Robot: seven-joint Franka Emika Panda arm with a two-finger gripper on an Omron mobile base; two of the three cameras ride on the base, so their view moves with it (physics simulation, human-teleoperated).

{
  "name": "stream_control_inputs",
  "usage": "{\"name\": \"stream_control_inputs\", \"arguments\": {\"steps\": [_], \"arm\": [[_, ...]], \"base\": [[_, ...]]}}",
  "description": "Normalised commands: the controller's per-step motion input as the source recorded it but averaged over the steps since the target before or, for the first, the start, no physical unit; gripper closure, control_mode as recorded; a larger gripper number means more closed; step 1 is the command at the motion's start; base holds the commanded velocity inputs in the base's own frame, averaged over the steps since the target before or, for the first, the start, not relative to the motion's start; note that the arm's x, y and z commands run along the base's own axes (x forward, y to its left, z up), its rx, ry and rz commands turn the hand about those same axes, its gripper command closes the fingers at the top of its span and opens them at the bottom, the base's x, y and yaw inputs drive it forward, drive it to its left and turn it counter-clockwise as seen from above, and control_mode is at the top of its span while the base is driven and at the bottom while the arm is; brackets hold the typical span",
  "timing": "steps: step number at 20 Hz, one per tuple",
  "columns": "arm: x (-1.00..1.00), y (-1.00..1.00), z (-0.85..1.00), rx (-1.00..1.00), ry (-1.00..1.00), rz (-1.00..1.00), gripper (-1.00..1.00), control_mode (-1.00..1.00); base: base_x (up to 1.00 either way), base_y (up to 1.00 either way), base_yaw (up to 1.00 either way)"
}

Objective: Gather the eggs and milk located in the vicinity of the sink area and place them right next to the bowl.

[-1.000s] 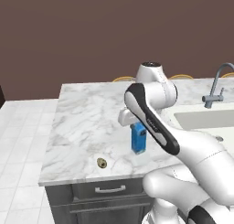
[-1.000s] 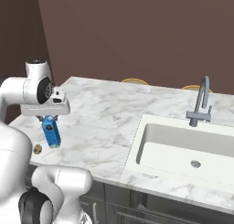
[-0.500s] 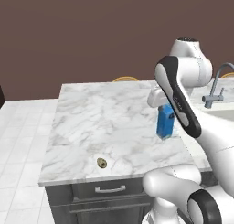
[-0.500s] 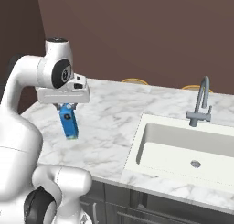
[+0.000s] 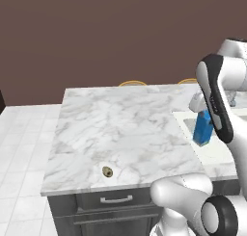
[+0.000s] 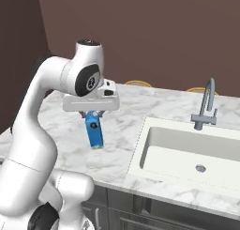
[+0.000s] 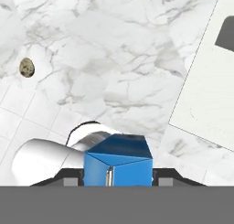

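- The gripper (image 6: 95, 114) is closed on the milk (image 6: 95, 129), its jaws pressed to the two opposite sides of the upper part of the carton; the jaws stand only as wide as the carton itself.
- The milk hangs clear of the marble counter (image 5: 120, 129), its long axis near upright with a slight tilt. In the left base view the carton (image 5: 203, 127) sits over the boundary between the counter and the sink (image 6: 187, 151).
- In the hand view the gabled top of the milk (image 7: 118, 160) lies between the fingertips, with the marble below and the sink rim (image 7: 205, 95) to one side.
- The eggs (image 5: 107, 171) lie on the counter near its front edge, well apart from the carried milk, on the side away from the sink.
- The bowl cannot be located, so which way the carton must travel cannot be told.
- Judgement: the milk is in transit; the eggs are not yet gathered.
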Motion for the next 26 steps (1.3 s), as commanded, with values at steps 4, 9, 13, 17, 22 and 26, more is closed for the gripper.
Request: {"name": "stream_control_inputs", "arguments": {"steps": [4, 9, 13, 17, 22, 26], "arm": [[-0.83, -0.21, -0.07, 0.00, -0.23, 0.00, 1.00, -1.00], [-0.25, -0.03, -0.05, 0.00, -0.11, 0.00, 1.00, -1.00], [0.17, 0.00, -0.33, 0.00, -0.01, 0.00, 1.00, -1.00], [0.06, 0.00, -0.17, 0.00, 0.00, 0.00, 1.00, -1.00], [0.00, 0.00, 0.00, 0.00, 0.00, 0.00, 1.00, -1.00], [0.00, 0.00, 0.00, 0.00, 0.00, 0.00, 1.00, -1.00]], "base": [[0.00, 0.00, 0.00], [0.00, 0.00, 0.00], [0.00, 0.00, 0.00], [0.00, 0.00, 0.00], [0.00, 0.00, 0.00], [0.00, 0.00, 0.00]]}}
